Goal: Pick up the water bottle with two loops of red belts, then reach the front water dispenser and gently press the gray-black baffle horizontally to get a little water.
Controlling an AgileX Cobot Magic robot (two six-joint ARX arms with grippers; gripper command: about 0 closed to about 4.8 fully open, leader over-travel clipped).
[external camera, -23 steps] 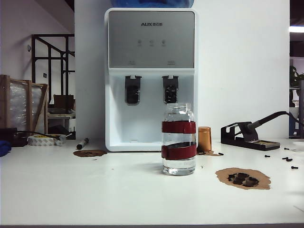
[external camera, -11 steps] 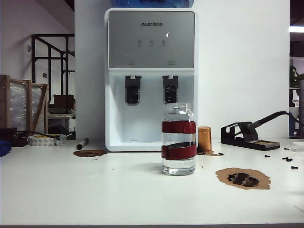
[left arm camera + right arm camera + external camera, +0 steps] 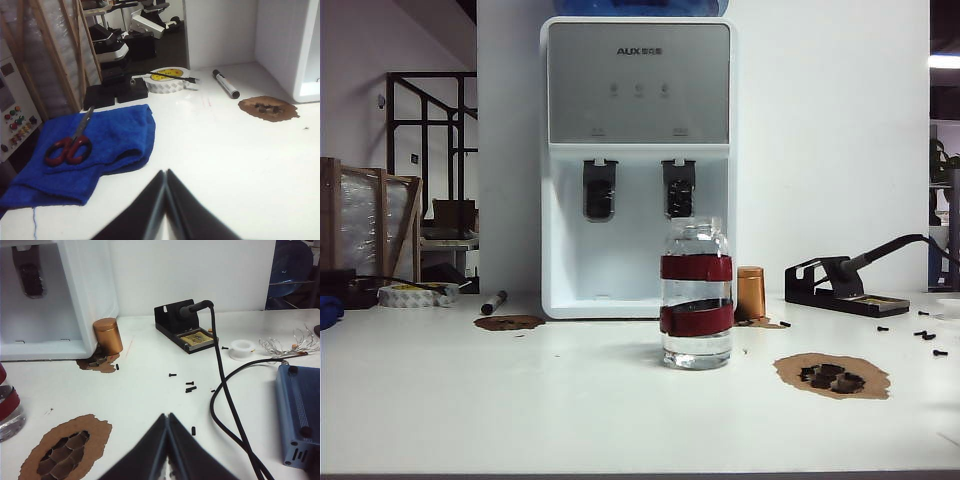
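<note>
The water bottle (image 3: 696, 294) stands upright on the table (image 3: 520, 400), in front of the water dispenser (image 3: 638, 165), with bare tabletop all around it. Left gripper (image 3: 165, 175) and right gripper (image 3: 168, 418) hang over the table's left and right ends, well apart from the bottle, fingers pressed together, holding nothing.

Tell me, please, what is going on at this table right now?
Nothing is being handled yet. The water bottle with two red bands stands upright on the white table, in front of the water dispenser and below its right-hand tap. The left gripper is shut and empty over the table near a blue cloth with scissors. The right gripper is shut and empty too, off to the bottle's right near a soldering iron stand. Neither touches the bottle.
</note>
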